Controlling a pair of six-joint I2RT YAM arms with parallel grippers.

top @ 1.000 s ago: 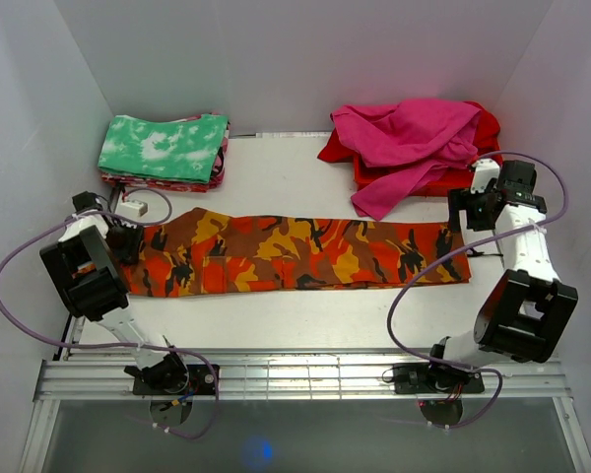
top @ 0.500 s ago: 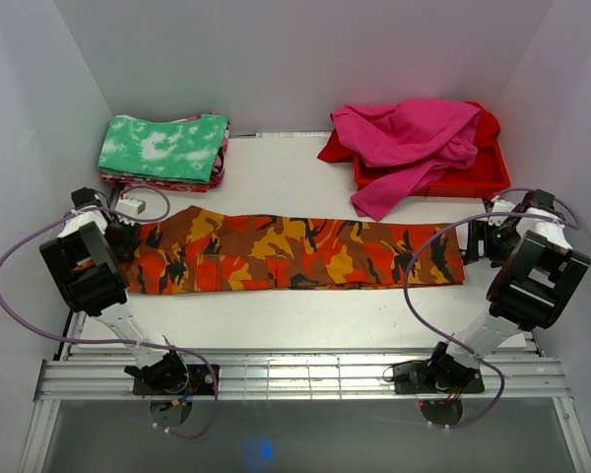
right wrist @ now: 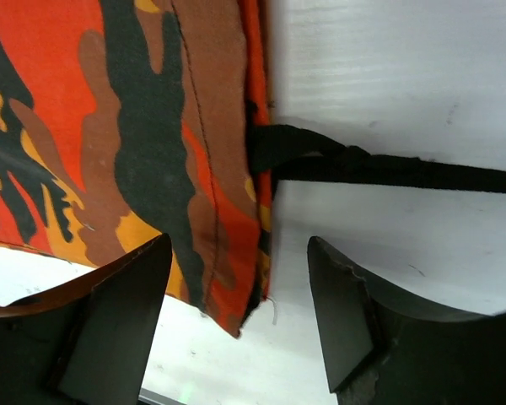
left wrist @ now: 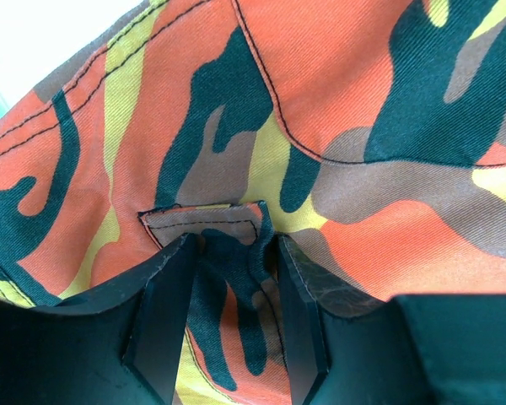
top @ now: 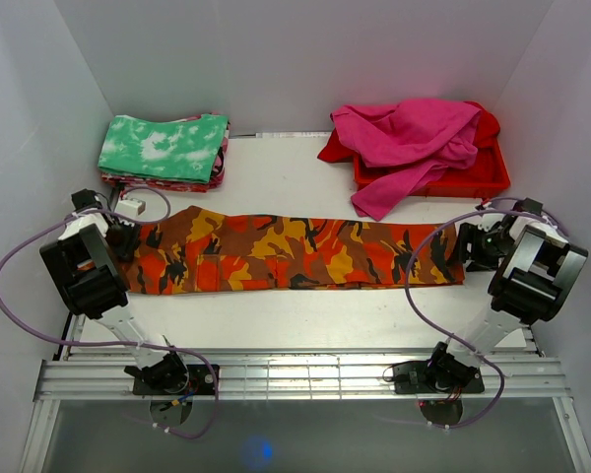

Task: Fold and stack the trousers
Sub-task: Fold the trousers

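Observation:
The camouflage trousers (top: pixel 295 251) lie stretched flat, left to right, across the table. My left gripper (top: pixel 128 239) is at their left end. In the left wrist view it (left wrist: pixel 234 245) is part open, with a raised fold of the trousers (left wrist: pixel 337 118) between its fingers. My right gripper (top: pixel 470 246) is at the right end. It (right wrist: pixel 240 249) stands open and straddles the hem corner of the trousers (right wrist: pixel 135 143), one finger (right wrist: pixel 118 312) over the cloth and the other over bare table. A black cord (right wrist: pixel 388 169) runs right from the hem.
A folded green-and-white cloth stack (top: pixel 164 148) sits at the back left. A red tray (top: pixel 478 183) holding magenta garments (top: pixel 409 138) stands at the back right. White walls close in both sides.
My right arm has swung down from beside the red tray to the trousers' right end, and its jaws have narrowed. The left gripper has kept its place.

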